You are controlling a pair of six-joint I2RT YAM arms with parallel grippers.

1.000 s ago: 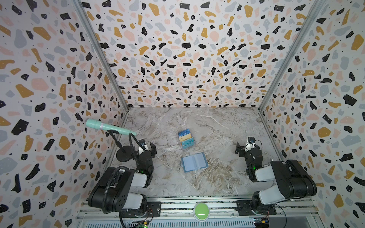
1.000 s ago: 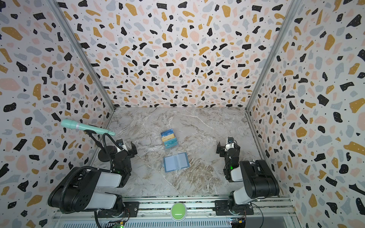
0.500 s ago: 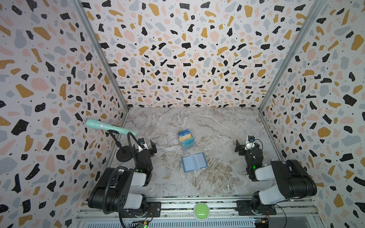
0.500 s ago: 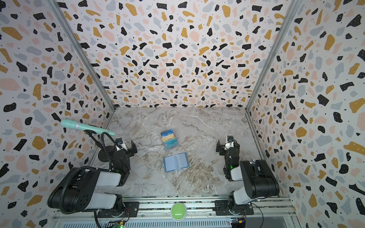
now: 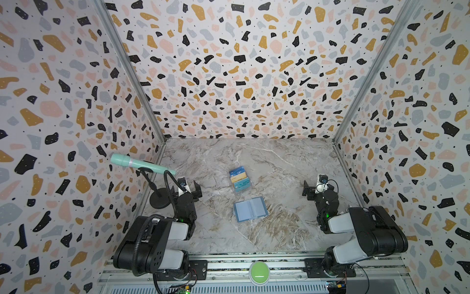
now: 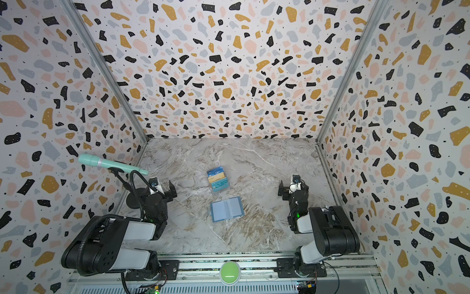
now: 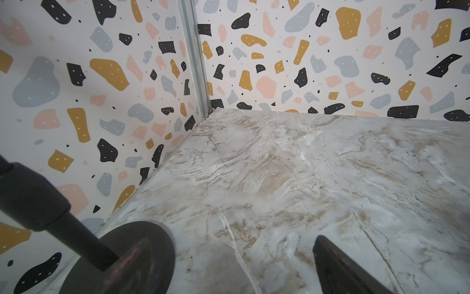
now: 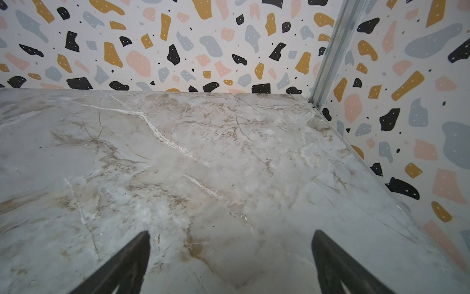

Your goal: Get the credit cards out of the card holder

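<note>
Open card holder mid-table, both arms parked wide and empty.

The dusty-blue, book-like card holder (image 5: 250, 209) lies open on the marble table (image 5: 279, 163), long axis across, well apart from both pincers. Blue, gold and teal credit cards (image 5: 240, 179) sit just behind it in a clear stand. The left gripper (image 5: 186, 188) looks slightly nearer than the right gripper (image 5: 315, 189); both gape wide, holding nothing. Sleeve contents are too small to tell; neither wrist view shows the holder.

Dusty-blue card holder (image 5: 250, 209); blue, tan and teal credit cards (image 5: 240, 179); grey-brown marbled desk (image 5: 279, 163); mint microphone (image 5: 142, 164).
</note>
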